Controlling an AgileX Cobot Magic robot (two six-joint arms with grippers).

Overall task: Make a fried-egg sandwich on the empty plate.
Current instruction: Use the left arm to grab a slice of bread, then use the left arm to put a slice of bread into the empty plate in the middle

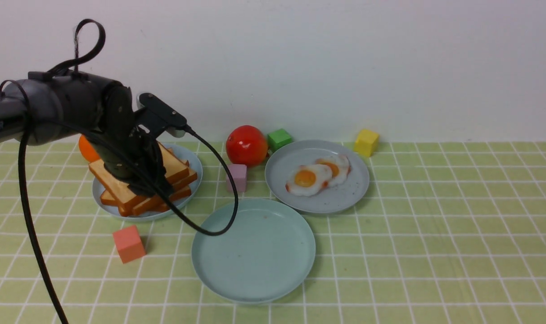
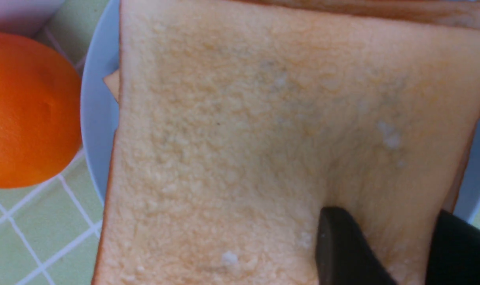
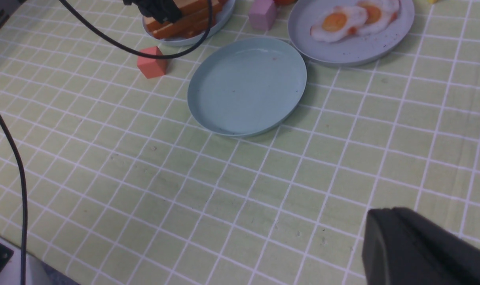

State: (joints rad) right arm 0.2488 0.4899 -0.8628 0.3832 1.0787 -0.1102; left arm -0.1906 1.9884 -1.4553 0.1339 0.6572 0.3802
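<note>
The empty plate (image 1: 253, 270) (image 3: 247, 85), round and pale teal, lies at the centre front. A stack of toast (image 1: 178, 177) sits on a grey-blue plate (image 1: 196, 168) at the left. My left gripper (image 1: 142, 184) (image 2: 386, 221) is down on the stack and closing on the top toast slice (image 1: 106, 177) (image 2: 263, 130). One finger presses into the slice's face and the other sits at its edge. Two fried eggs (image 1: 306, 180) (image 3: 336, 21) lie on another grey-blue plate (image 1: 336, 202). My right gripper (image 3: 386, 215) hangs shut above bare cloth, out of the front view.
An orange (image 1: 86, 150) (image 2: 26, 111) sits behind the toast plate. A red tomato (image 1: 246, 145), a green cube (image 1: 279, 138), a pink cube (image 1: 236, 177) and a yellow cube (image 1: 366, 141) stand at the back. A coral cube (image 1: 128, 244) is front left. The left arm's cable (image 1: 227, 202) droops over the teal plate's rim.
</note>
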